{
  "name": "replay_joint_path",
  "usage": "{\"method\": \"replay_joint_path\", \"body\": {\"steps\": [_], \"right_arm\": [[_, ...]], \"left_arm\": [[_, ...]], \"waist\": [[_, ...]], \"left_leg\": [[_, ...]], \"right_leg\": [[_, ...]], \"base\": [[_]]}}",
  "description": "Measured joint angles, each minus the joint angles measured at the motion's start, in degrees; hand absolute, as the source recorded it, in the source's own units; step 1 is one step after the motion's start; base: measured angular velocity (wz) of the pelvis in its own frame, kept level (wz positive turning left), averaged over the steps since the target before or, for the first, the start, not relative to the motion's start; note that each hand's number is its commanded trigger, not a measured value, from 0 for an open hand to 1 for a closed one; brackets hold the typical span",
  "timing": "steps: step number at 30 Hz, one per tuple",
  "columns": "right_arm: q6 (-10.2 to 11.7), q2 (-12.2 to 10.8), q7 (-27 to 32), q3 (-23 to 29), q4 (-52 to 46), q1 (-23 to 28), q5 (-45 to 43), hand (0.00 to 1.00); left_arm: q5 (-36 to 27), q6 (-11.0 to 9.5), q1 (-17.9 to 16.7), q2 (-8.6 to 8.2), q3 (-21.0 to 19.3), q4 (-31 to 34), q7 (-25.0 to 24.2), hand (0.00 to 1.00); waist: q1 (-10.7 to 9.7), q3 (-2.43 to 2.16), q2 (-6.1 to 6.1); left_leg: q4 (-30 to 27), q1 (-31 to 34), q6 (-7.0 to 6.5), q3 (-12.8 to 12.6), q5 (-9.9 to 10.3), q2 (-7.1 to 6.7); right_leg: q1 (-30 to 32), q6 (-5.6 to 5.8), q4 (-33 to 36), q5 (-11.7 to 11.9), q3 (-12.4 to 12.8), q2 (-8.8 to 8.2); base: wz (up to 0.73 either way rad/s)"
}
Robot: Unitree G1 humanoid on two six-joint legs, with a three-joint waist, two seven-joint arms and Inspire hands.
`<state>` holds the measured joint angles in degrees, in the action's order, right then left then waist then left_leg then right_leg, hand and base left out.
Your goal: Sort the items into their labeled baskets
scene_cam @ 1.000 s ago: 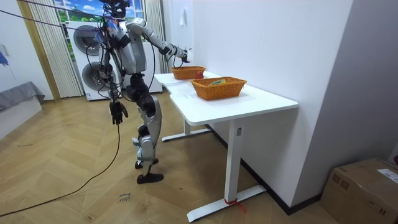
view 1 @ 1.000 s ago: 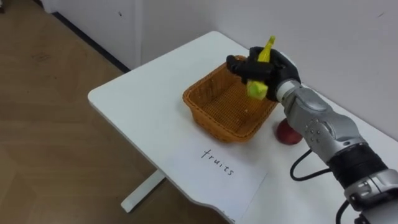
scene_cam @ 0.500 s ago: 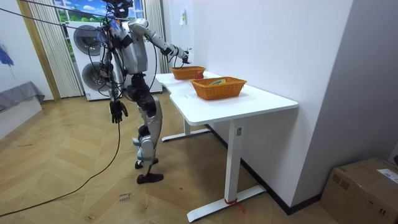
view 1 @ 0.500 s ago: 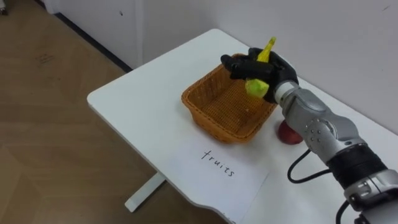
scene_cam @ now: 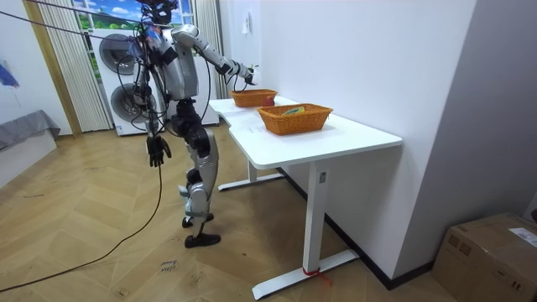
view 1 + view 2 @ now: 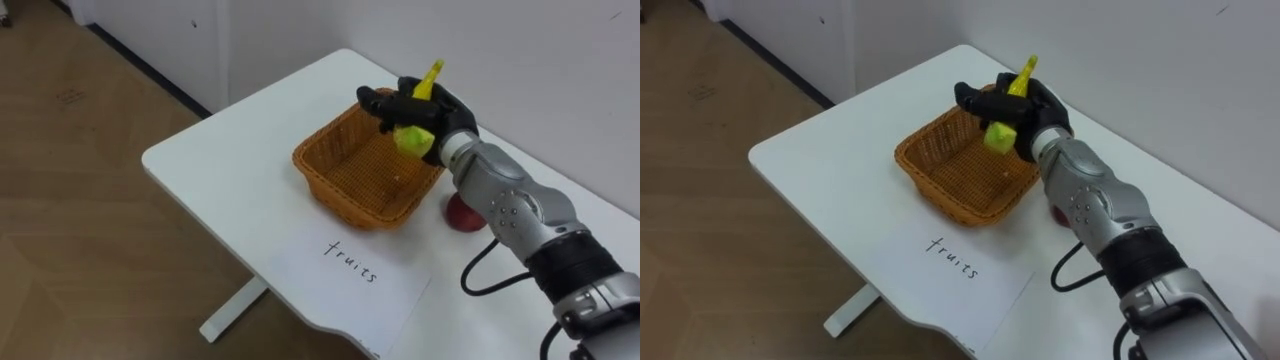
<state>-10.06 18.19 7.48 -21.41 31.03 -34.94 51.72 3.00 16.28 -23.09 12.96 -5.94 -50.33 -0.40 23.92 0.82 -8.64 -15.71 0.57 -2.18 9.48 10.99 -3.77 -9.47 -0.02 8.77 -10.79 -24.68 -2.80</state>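
- One yellow-green fruit [image 6: 412, 138] is clenched in my right hand [image 6: 428, 103], fingers curled round it. I hold it above the far rim of the wicker basket [image 6: 322, 190], not yet inside.
- Just right of the basket, partly behind my forearm, a red fruit [image 6: 460, 215] lies on the white table [image 6: 220, 160].
- A handwritten sheet [image 6: 350, 262] lies in front of the basket.
- My left hand [image 5: 155, 151] hangs at my side, well away from the basket; it is open.
- I judge this to be the drop step. The basket looks empty, so the sorting seems early.
- Next I should bring the fruit lower over the basket's middle and loosen my grip. The red fruit likely comes after.
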Motion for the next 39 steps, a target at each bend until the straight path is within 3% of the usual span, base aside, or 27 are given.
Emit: {"method": "replay_joint_path", "body": {"steps": [21, 28, 29, 39], "right_arm": [[0.0, 0.0, -0.22, -1.16, 0.02, 0.0, -0.57, 1.0], [-0.06, 0.04, -2.24, -2.34, 0.06, 0.0, -0.59, 1.0], [-0.06, 0.04, -2.6, -2.34, 0.07, 0.0, -0.59, 0.0], [-0.08, 0.04, -3.84, -2.42, 0.32, 0.0, 0.05, 0.0]], "left_arm": [[-0.02, 0.0, -0.21, -0.08, 0.05, 1.62, 0.04, 0.0], [-0.02, 0.0, -0.25, -0.05, 0.12, 2.64, 0.14, 0.0], [-0.05, -0.01, -0.25, -0.06, 0.13, 2.66, 0.08, 0.0], [-0.29, -0.01, -0.42, -0.04, 0.45, 2.76, 0.13, 0.0]], "waist": [[0.04, 0.03, 0.03], [0.02, -0.18, -0.27], [0.01, -0.2, -0.32], [-0.01, -0.29, -0.81]], "left_leg": [[0.07, -0.01, 0.0, -0.05, 0.01, 0.0], [0.09, -0.02, 0.0, -0.02, 0.0, 0.01], [0.09, -0.03, 0.0, -0.01, 0.0, 0.0], [0.02, -0.18, 0.0, 0.03, 0.0, 0.0]], "right_leg": [[0.07, 0.0, 0.0, 0.0, 0.12, 0.01], [0.07, 0.0, -0.01, 0.0, 0.12, 0.01], [0.05, 0.0, 0.0, 0.0, 0.1, 0.01], [-0.14, 0.0, -0.01, 0.0, 0.24, 0.02]], "base": [[0.0], [0.0], [0.0], [0.0]]}}
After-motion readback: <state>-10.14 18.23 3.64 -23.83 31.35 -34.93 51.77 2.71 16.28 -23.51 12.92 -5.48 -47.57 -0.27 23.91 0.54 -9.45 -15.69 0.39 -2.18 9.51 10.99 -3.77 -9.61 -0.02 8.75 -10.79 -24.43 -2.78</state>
